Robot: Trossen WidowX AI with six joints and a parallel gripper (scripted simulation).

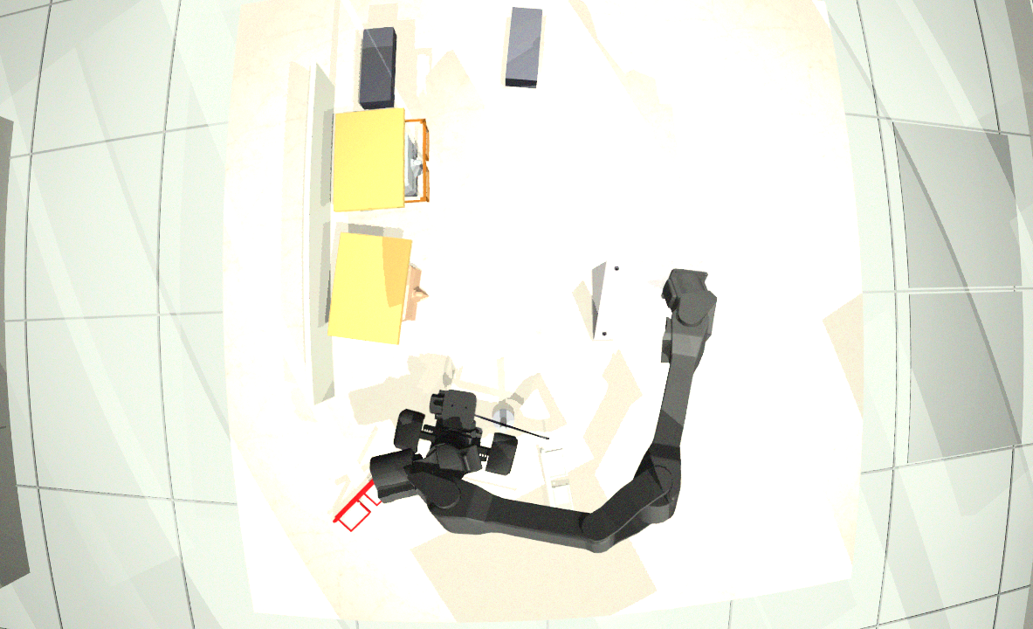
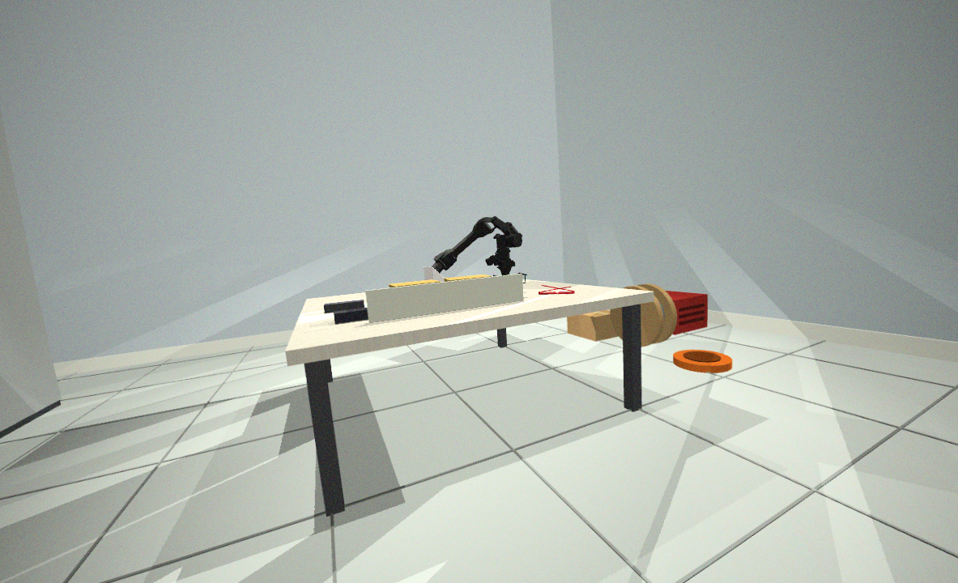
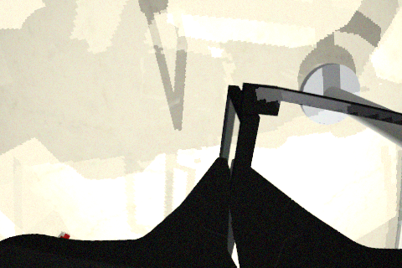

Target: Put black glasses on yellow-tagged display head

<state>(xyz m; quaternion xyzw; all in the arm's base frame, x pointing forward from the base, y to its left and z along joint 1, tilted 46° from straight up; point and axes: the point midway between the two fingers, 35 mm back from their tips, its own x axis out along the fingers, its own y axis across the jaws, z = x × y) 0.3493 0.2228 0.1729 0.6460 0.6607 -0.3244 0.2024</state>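
My gripper (image 1: 456, 439) (image 2: 502, 268) (image 3: 227, 167) is shut on the black glasses (image 1: 516, 428) (image 3: 246, 127) and holds them above the near left part of the table. In the wrist view one temple of the glasses runs off to the right. Two display heads stand by the white back wall (image 1: 321, 234) (image 2: 444, 298), each under a yellow panel. The skin-coloured head (image 1: 416, 293) is bare and nearer to my gripper. The pale head (image 1: 412, 165) further on wears orange glasses (image 1: 425, 160). I cannot tell which panel is the yellow tag.
Red glasses (image 1: 354, 509) (image 2: 555, 291) lie on the table just left of my wrist. A small grey cylinder (image 1: 503, 411) (image 3: 331, 94) stands below the held glasses. Two dark blocks (image 1: 377, 66) (image 1: 523, 46) lie at the far end. The arm's white base plate (image 1: 608, 300) is on the right.
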